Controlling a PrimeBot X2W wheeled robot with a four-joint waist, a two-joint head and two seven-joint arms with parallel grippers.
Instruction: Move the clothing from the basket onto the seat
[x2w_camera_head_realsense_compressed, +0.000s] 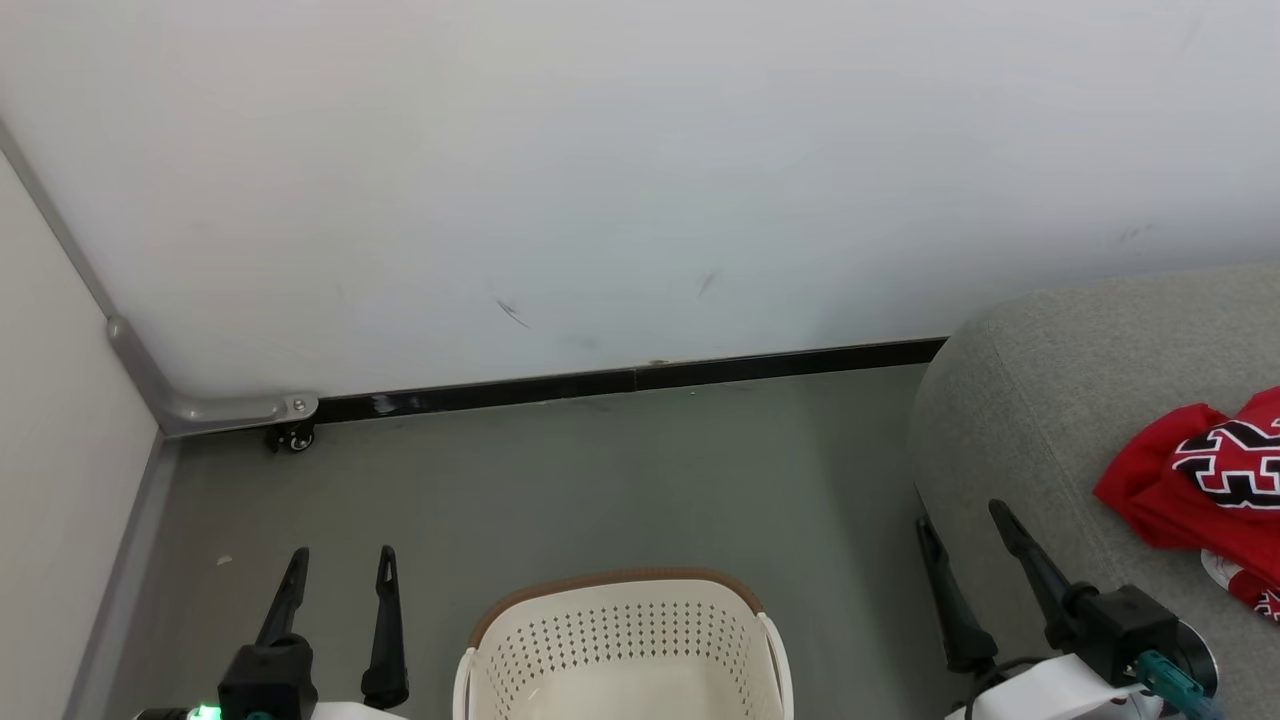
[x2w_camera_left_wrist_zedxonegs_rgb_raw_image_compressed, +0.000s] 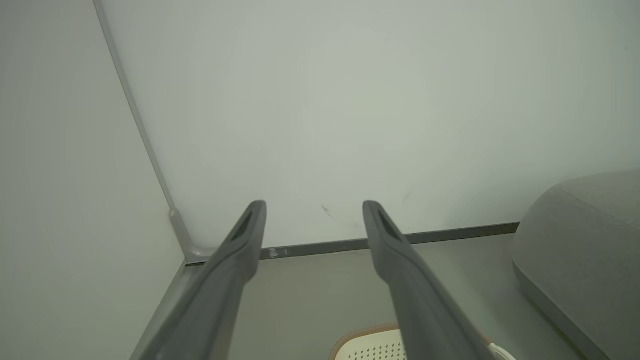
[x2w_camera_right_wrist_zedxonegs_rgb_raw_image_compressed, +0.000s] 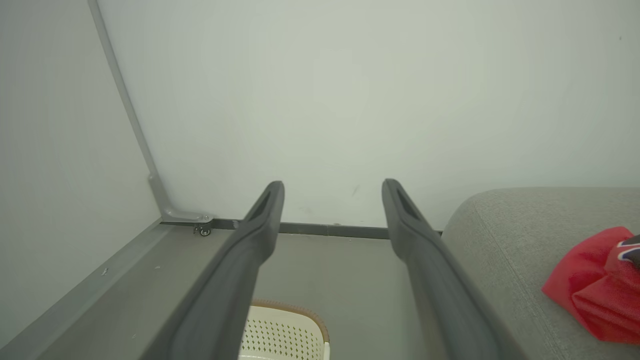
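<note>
1. Red soft-fabric clothing with white-outlined black print (x2w_camera_head_realsense_compressed: 1200, 480) lies crumpled on top of the large light-grey upholstered seat (x2w_camera_head_realsense_compressed: 1040, 400), set back from the seat's rounded end nearest the basket. A second red-and-white piece lies just beside it, toward the seat's front edge.
2. Cream-white perforated plastic basket with brown rim (x2w_camera_head_realsense_compressed: 620, 577) stands on the grey floor, beside that rounded end. The far wall and the part of the bottom in view are bare: no fabric showing.
3. The basket's near half is cut off by the frame edge, so I can't confirm it is fully emptied.
4. Left tool (x2w_camera_head_realsense_compressed: 343, 552): fingers apart, nothing between them, over the floor left of the basket.
5. Right tool (x2w_camera_head_realsense_compressed: 960, 514): fingers apart, nothing between them, at the seat's rounded end, clear of the clothing.
6. Judgement: transfer looks done or nearly done. What's left is a check of the hidden basket half.
7. Writing: black digits outlined in white on the red fabric, folded and cropped, not cleanly readable. No brand or label legible on the basket, the seat or either tool.
</note>
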